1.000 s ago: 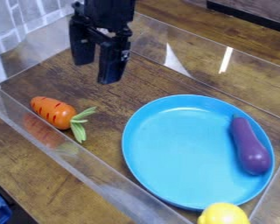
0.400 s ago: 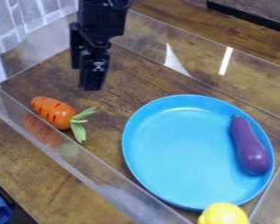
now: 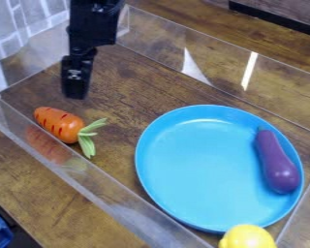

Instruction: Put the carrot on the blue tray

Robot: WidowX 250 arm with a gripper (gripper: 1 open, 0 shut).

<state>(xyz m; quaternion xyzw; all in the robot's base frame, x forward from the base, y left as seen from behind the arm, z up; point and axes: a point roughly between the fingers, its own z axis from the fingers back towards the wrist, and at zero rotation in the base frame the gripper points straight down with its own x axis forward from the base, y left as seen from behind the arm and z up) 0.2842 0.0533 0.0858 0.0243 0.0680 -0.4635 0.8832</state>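
Here, ridged stubby carrot (image 3: pixel 59 123) beside smooth round tray (image 3: pixel 212 165), gripper (image 3: pixel 77 79) fingers apart.

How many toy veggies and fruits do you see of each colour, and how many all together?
Orange: 1, the carrot
Purple: 1, the eggplant
Yellow: 1, the lemon
Total: 3
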